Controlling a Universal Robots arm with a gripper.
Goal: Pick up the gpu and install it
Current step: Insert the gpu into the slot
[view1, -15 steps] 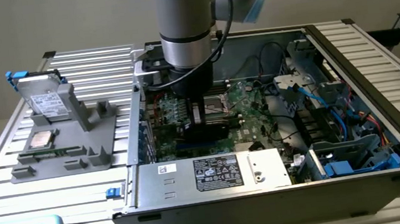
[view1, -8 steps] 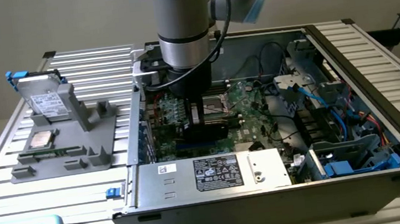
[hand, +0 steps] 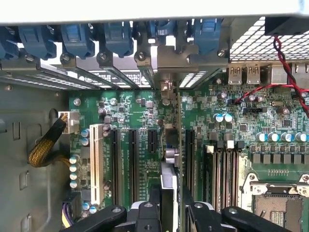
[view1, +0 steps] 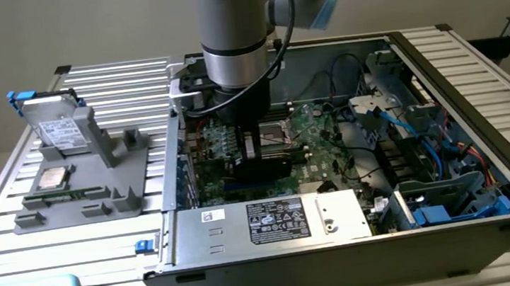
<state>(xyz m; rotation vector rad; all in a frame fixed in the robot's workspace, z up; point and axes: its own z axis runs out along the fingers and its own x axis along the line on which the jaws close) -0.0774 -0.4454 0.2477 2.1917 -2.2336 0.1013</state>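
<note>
Gpu (view1: 263, 165), a thin black-faced card, stands on edge at the centre of the exterior view, clamped by the black gripper (hand: 170, 215) over the green motherboard (view1: 318, 130) inside an open grey metal computer case (view1: 344, 265). That case sits on a slatted aluminium table (view1: 113, 236); at the exterior view's left, a grey plastic holder (view1: 126, 199) carries a silver labelled hard drive (view1: 56, 128)

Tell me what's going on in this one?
The robot arm's pincer is down inside the open computer case, closed on the gpu. The card stands edge-on over the motherboard's expansion slots, with its end toward the rear slot openings. Whether it is fully seated cannot be told. A hard drive sits on the grey holder beside the case.
</note>
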